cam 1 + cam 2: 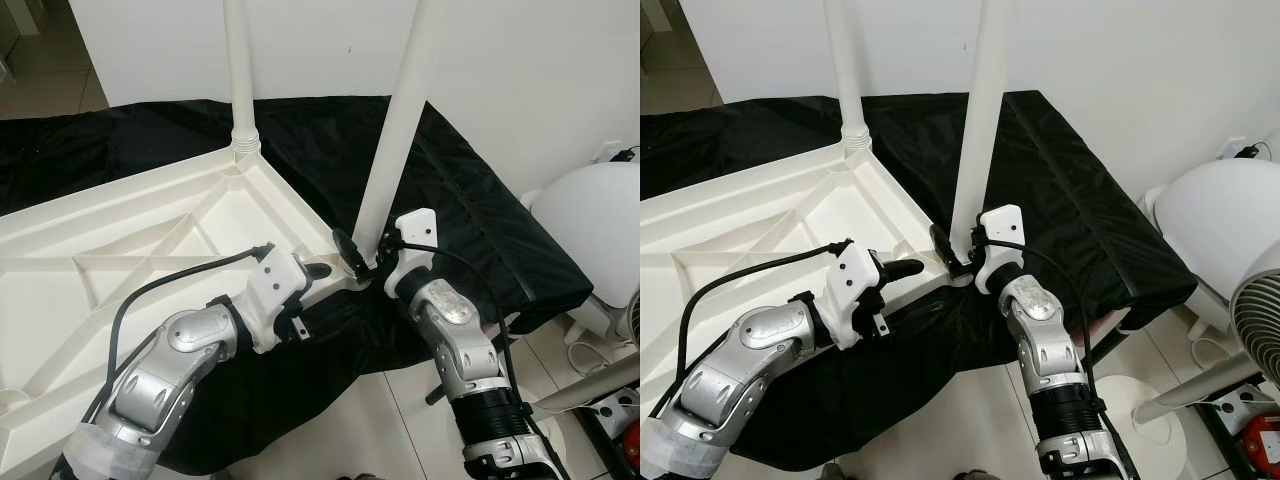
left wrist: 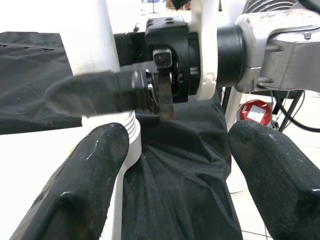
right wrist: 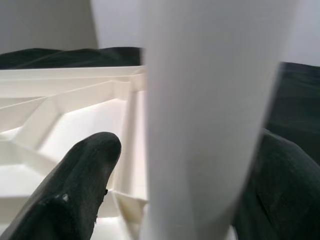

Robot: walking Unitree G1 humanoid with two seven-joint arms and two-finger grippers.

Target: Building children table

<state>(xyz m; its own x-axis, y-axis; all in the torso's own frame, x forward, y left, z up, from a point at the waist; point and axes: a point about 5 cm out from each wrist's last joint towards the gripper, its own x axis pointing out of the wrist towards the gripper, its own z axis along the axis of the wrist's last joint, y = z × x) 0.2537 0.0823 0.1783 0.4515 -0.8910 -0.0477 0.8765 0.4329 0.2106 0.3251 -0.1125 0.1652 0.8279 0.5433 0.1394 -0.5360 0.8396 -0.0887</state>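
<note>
On the black sheet [image 1: 470, 190] covering the surface ahead of me, the white plastic tabletop [image 1: 130, 260] is lying upside down, its ribbed underside facing up. Two white table legs are standing up from it: the far leg [image 1: 238, 70] is sitting upright in the tabletop's far corner socket, and the near leg [image 1: 395, 140] is rising at a slight tilt from the tabletop's corner nearest my right arm.

I am holding my right gripper [image 1: 958, 258] low at the base of the near leg, and in the right wrist view its black fingers [image 3: 75, 190] are sitting on either side of the white tube; the fingers are open around the leg just above the tabletop's corner.

My left gripper [image 1: 335, 272] is reaching along the tabletop's near edge toward that same corner. Its fingers [image 2: 85, 185] are standing apart with nothing between them, pointing at the leg's ribbed foot and at my right gripper just beyond.

Beyond the tabletop's right corner, past the sheet's edge, a white fan [image 1: 1260, 330] is standing on the tiled floor [image 1: 970, 420].
</note>
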